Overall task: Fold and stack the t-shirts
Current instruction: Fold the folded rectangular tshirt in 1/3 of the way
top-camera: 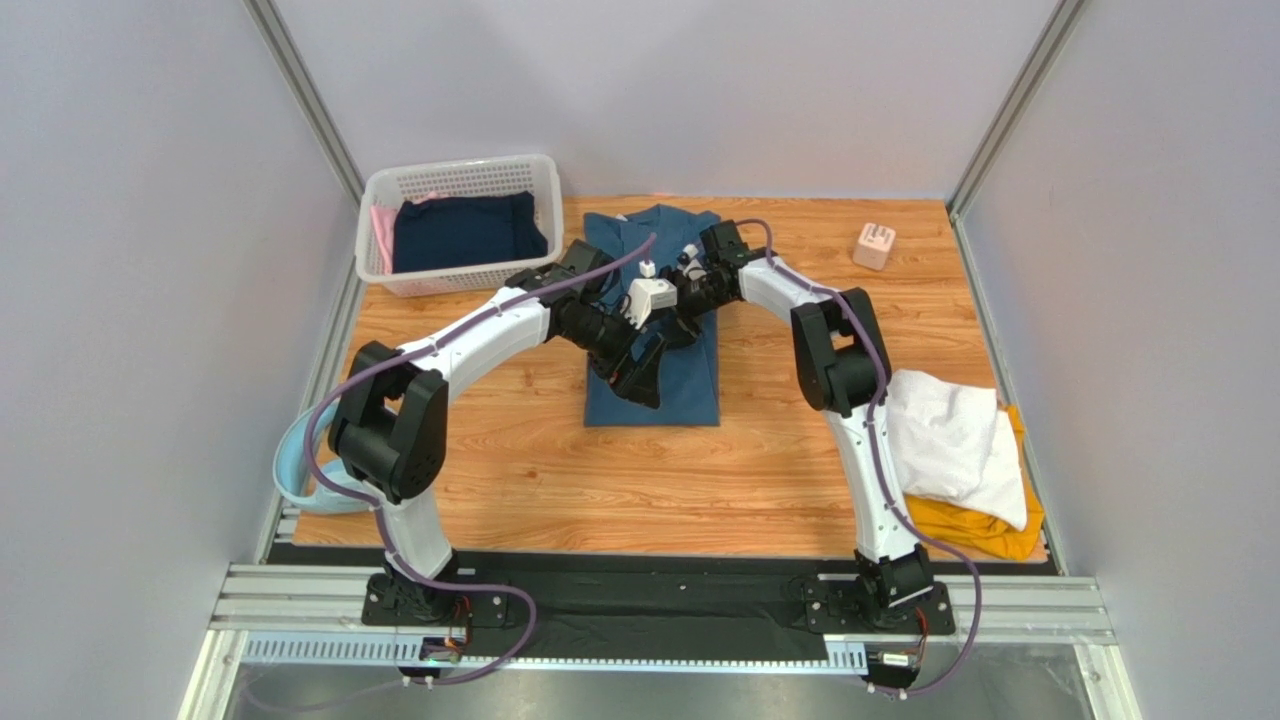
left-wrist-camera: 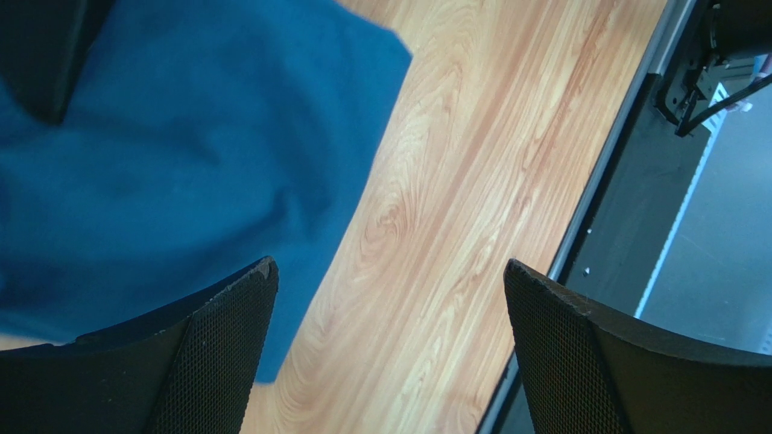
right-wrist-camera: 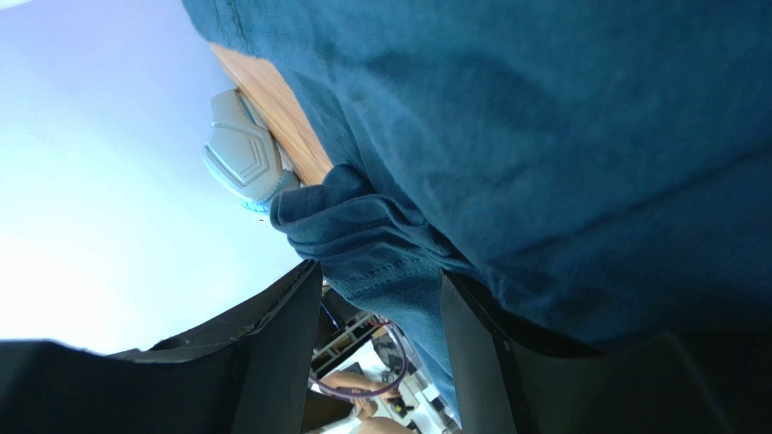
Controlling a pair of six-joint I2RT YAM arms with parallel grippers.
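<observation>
The right pincer [right-wrist-camera: 379, 273] is part open around a bunched hem of the teal t-shirt [right-wrist-camera: 562, 136], with cloth loose between its jaws. The left pincer [left-wrist-camera: 390, 264] is released, spread wide over the desk [left-wrist-camera: 453, 181] just beside the shirt's corner. The shirt lies mid-desk. The white t-shirt [top-camera: 947, 435] rests on the mustard t-shirt [top-camera: 977, 528] at the right edge.

The mustard t-shirt [top-camera: 962, 527] lies mostly hidden beneath the white t-shirt [top-camera: 947, 435].

Big tee [top-camera: 684, 383] lay mid desk [top-camera: 601, 480], twd far edge. Basket [top-camera: 451, 279] w/ clothes [top-camera: 466, 230] in it at far-left corner; small block [top-camera: 875, 245] nr far-right corner. At right edge, upper folded tee [top-camera: 947, 435] lay on lower folded tee [top-camera: 962, 525].
</observation>
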